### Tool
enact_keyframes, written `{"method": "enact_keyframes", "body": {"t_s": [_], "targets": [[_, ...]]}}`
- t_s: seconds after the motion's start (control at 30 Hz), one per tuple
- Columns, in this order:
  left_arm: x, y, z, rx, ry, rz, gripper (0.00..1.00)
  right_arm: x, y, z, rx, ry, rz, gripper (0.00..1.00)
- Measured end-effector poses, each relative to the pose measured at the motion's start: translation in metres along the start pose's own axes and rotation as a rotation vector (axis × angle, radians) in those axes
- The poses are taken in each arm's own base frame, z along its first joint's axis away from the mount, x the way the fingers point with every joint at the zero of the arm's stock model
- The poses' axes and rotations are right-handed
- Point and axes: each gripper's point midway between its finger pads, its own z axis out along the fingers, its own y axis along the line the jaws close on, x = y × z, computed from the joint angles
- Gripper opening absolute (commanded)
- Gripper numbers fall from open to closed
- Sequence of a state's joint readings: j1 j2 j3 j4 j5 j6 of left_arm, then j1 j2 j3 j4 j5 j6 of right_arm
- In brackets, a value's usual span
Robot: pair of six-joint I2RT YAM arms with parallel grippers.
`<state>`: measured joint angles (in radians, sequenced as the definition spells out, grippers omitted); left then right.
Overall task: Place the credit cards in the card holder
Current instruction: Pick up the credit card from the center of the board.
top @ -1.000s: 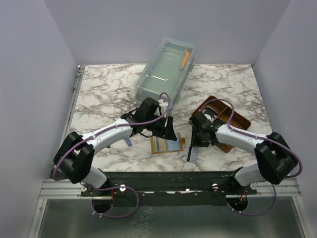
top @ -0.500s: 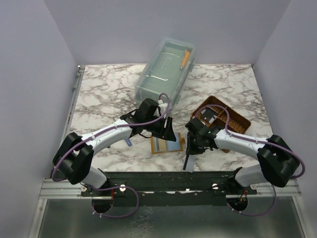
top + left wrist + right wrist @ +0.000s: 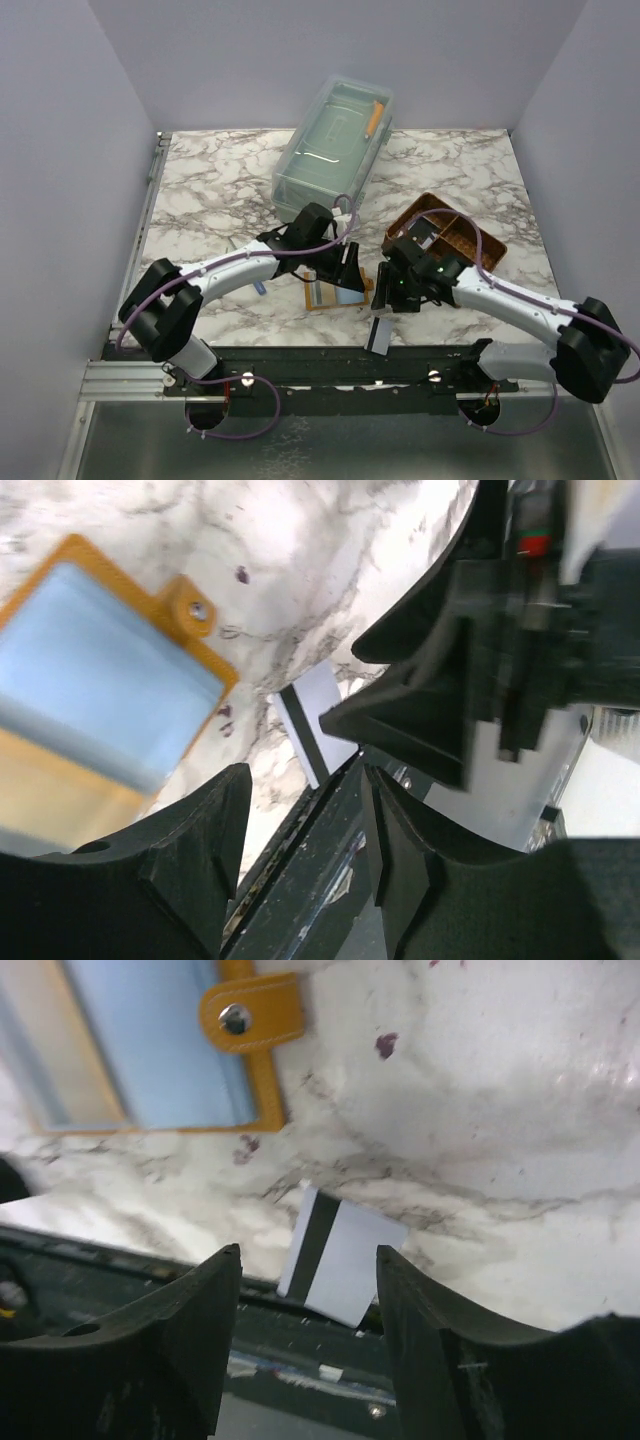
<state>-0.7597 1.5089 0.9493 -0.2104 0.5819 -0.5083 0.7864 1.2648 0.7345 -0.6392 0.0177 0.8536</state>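
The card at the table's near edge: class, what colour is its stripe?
Black, on a pale grey card; the right wrist view shows it best.

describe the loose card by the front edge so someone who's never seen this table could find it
Go to the near edge of the marble table, where the black rail runs. Just right of the open orange card holder lies one small pale grey card, its near end over the rail. A dark stripe along one side sets it apart from the holder's plain light-blue panel.
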Motion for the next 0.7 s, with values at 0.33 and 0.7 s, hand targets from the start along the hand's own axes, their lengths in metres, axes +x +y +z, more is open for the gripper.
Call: {"method": "enact_keyframes", "body": {"t_s": [0.33, 0.7], "targets": [[0.048, -0.033, 0.08, 0.094, 0.178, 0.1, 0.16, 0.061, -0.012, -0.026, -0.193, 0.107, 0.157, 0.59], [0.078, -0.006, 0.112, 0.068, 0.272, 0.028, 0.09, 0.103, -0.027, -0.006, -0.236, 0.233, 0.23, 0.59]]}}
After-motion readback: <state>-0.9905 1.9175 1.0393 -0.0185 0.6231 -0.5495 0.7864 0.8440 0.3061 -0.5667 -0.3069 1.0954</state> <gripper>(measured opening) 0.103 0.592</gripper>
